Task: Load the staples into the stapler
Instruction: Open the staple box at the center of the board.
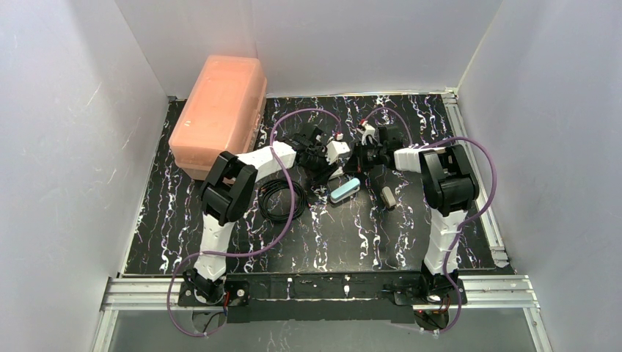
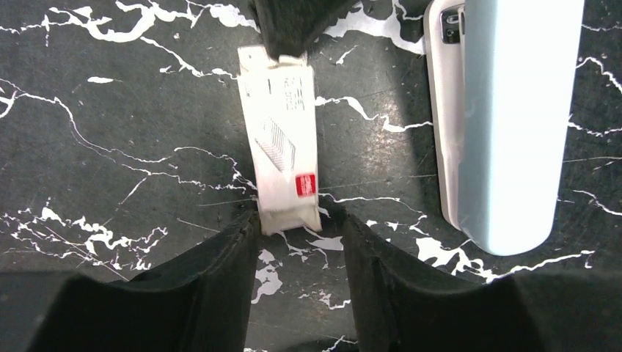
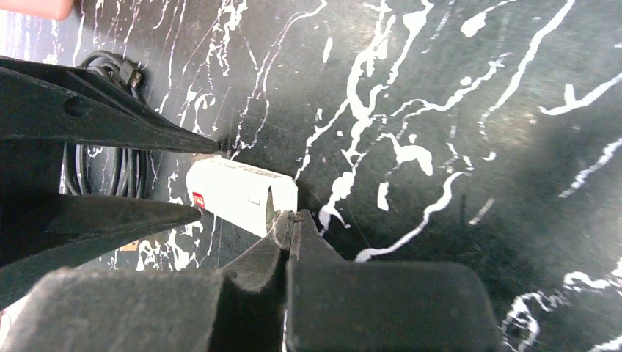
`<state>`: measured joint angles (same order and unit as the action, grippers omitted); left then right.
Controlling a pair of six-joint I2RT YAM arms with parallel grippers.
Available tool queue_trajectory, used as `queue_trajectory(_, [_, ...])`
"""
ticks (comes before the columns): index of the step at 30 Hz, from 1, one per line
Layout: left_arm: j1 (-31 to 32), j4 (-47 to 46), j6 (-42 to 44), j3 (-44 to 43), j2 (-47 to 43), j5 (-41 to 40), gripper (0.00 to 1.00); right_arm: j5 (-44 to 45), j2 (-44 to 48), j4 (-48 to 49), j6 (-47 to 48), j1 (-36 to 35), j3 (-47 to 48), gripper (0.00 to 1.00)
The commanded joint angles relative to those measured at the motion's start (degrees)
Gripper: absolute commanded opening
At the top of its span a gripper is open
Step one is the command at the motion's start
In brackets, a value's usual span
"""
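Your left claw (image 2: 293, 220) stands spread, one fingertip at each corner of the near end of a small white box (image 2: 282, 139) printed with a staple drawing. No firm squeeze shows. The box lies flat on the surface (image 2: 110, 147), its long axis running straight away from that claw. Your right claw (image 3: 290, 220) is at the far end, fingers pressed together with the tips against the box's edge. You cannot tell whether a thin flap is nipped between them.

The stapler (image 2: 506, 125) lies on the surface just beside the box and apart from it, on the right in the left wrist view. Its long axis is almost parallel to the box. It looks closed, blue top down over its base. From above it sits just on the near side of both claws, so either arm can reach it.

A small tan-topped gadget with a dark underside lies on the surface further right, nearer your right arm. The white box probably holds the staples, but no metal strip shows.

The next move depends on the box lying in line between the two claws, so a pull along that axis looks easiest. Neither the stapler nor the gadget is in a claw yet.
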<state>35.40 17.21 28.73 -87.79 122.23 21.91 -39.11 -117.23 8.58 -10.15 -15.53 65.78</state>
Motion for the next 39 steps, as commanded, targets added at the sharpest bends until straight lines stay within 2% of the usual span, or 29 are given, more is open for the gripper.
queue_trajectory(1, [-0.68, 9.75, -0.71, 2.61, 0.63, -1.68, 0.50, 5.05, 0.96, -3.78, 2.76, 1.74, -1.70, 0.01])
queue_trajectory(4, [-0.68, 9.36, -1.86, 0.74, 1.21, -1.33, 0.59, 4.32, 0.63, -3.49, 2.08, 1.79, -1.86, 0.01])
queue_trajectory(11, [-0.59, 9.29, -2.89, -7.26, 4.28, -0.01, 0.69, 2.72, -0.16, -2.84, 1.10, 1.73, -2.28, 0.01])
queue_trajectory(18, [0.06, 12.24, -4.18, -16.06, 9.57, 2.82, 0.73, 1.13, -0.26, -1.84, -0.10, 1.11, -2.30, 0.01])
queue_trajectory(22, [0.24, 11.96, -5.98, -17.33, 10.39, 4.08, 0.73, 0.19, -0.83, -1.38, -0.86, 0.60, -2.15, 0.01])
queue_trajectory(30, [0.59, 8.34, -6.94, -14.13, 9.49, 4.49, 0.68, -1.22, -1.49, -0.60, -2.04, -1.12, -2.67, 0.01])
queue_trajectory(35, [0.73, 7.39, -7.07, -11.26, 8.59, 4.95, 0.60, -1.13, -1.49, -0.23, -2.70, -1.57, -2.58, 0.01])
queue_trajectory(39, [0.71, 5.75, -6.94, -7.56, 7.08, 4.69, 0.50, -0.99, -1.56, -0.07, -2.83, -1.60, -2.80, 0.01])
